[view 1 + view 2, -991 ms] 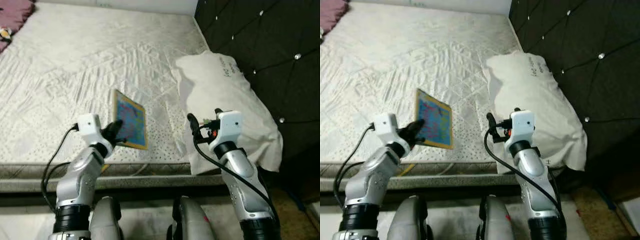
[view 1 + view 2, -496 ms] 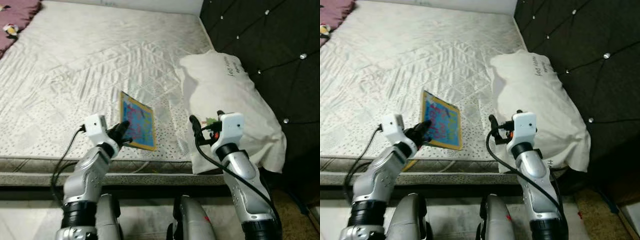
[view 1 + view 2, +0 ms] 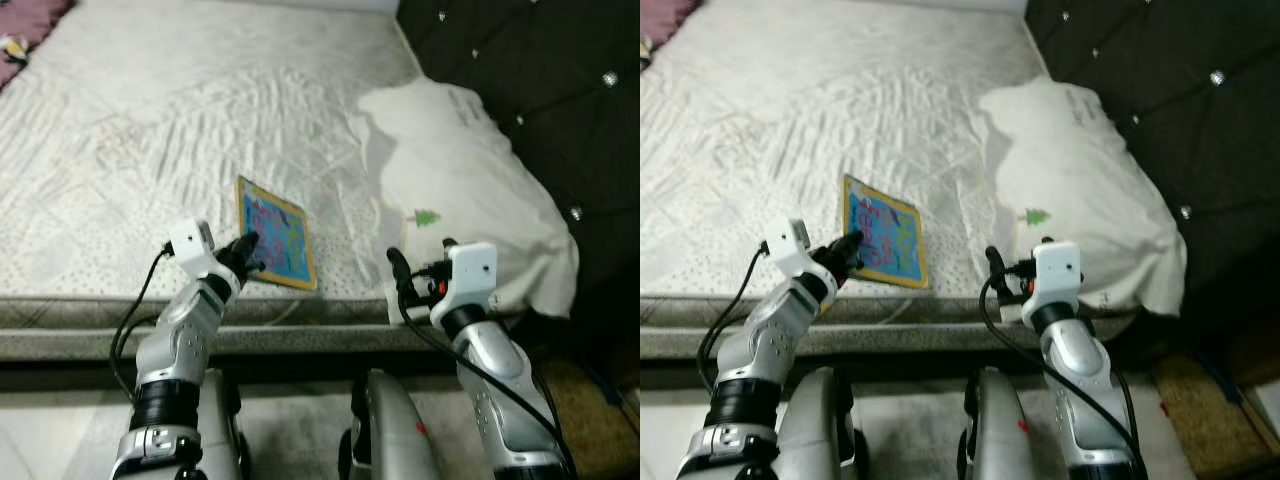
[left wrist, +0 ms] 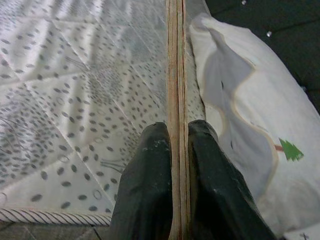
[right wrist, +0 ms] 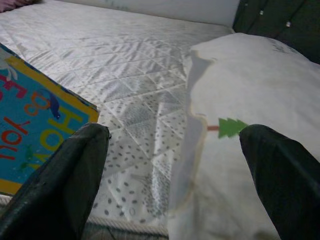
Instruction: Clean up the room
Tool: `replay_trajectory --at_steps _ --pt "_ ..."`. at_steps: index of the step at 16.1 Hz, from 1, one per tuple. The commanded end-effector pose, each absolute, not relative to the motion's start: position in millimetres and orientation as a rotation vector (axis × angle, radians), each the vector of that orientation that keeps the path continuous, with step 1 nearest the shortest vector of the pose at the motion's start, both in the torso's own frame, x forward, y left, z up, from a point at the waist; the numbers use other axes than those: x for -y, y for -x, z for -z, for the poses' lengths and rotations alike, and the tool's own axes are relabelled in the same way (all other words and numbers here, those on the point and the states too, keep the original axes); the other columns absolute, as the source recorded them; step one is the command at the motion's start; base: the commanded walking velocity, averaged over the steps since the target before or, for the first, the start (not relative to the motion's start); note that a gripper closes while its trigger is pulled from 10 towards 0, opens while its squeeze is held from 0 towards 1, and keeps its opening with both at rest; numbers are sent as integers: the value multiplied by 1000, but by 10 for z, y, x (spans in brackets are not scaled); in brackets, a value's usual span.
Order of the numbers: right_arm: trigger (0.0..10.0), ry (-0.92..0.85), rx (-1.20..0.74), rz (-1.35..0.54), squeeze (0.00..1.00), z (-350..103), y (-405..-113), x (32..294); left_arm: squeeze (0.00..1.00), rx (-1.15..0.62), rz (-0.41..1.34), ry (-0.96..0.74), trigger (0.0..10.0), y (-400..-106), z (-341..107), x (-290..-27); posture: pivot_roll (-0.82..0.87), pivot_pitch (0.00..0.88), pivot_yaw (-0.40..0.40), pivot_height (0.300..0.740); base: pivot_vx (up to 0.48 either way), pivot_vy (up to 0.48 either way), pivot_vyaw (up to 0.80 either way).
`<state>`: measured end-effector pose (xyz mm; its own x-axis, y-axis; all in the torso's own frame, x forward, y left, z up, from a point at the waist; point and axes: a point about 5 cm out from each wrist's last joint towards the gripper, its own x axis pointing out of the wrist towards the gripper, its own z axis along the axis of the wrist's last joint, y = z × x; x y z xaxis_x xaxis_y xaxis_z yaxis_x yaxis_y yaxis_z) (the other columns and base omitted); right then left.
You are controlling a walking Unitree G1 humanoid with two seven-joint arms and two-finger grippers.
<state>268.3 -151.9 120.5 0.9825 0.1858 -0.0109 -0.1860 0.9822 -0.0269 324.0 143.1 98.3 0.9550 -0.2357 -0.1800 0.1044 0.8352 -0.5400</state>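
So the left gripper [image 3: 248, 252] has its fingers [image 4: 150, 190] pinched tight on the edge of a thin picture book [image 3: 275, 245], yellow border and blue cover, near the front edge of the bed [image 3: 150, 130]. At about 3 o'clock from the book there's a white pillow [image 3: 470, 190] with a tiny green tree [image 3: 427, 217], leaning on the dark tufted headboard [image 3: 540, 80]. The right gripper [image 3: 420, 265] hovers at the pillow's near corner, fingers [image 5: 55, 185] spread wide, holding nothing.

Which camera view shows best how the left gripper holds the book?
The left wrist view: the left gripper has its fingers shut on the book, seen edge-on. The eye views show the book's blue cover held above the bed; the right wrist view shows one corner.
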Motion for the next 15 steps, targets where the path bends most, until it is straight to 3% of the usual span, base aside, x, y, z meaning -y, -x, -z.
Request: replay_trajectory --at_steps 1,8,15 --pt "10000 36 12 -172 0 -1280 -2684 1547 0 -175 218 561 10000 -3322 -1132 -1370 -123 143 -85 578 289 0 0" --pt "10000 38 20 -186 0 -1314 -2748 1540 0 -162 210 568 10000 -3330 -1133 -1376 -115 121 -95 578 289 0 0" --pt "10000 39 25 -181 0 -1329 -2755 1551 0 -236 256 585 10000 -3403 -1097 -1304 -129 125 -95 578 0 0 0"
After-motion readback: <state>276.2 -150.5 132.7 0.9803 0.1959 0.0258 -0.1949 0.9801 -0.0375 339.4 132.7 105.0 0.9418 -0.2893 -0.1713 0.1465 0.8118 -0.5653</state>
